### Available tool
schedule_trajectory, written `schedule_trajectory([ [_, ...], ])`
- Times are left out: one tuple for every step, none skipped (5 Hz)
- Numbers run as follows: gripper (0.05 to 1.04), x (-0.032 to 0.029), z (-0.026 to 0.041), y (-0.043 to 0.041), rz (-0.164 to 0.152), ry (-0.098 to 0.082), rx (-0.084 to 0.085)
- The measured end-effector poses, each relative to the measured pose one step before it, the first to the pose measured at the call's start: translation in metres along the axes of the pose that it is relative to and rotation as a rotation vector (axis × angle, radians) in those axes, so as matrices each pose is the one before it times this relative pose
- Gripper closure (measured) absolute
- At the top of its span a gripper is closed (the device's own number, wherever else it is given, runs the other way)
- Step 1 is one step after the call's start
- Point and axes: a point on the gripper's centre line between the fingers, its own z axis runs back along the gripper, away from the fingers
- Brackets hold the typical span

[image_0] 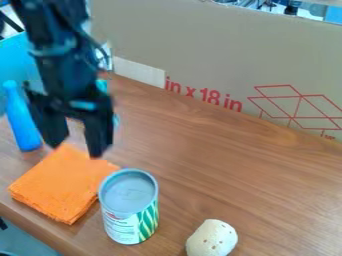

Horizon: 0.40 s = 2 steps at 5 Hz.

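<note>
One pincer (pixel 78 150) near one cloth (pixel 61 186)

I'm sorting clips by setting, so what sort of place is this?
Probably a robotics lab workspace: a black robot arm over a brown wooden table, backed by a printed brown cardboard panel.

And here's the wooden table (pixel 220 160): folded orange cloth (pixel 60 185) right below the gripper (pixel 79 147), blue bottle (pixel 23 120) just beside it, can (pixel 129 206) nearer us, then a speckled, pale lump (pixel 212 239), maybe bread, nearer still.
</note>
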Motion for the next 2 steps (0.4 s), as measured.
schedule_trajectory([
  [0.082, 0.0144, 0.01978, 0.02053, -0.0633, -0.0558, -0.0012],
  [0.082, 0.01729, -0.00441, 0.011, -0.0512, 0.0038, 0.0414],
])
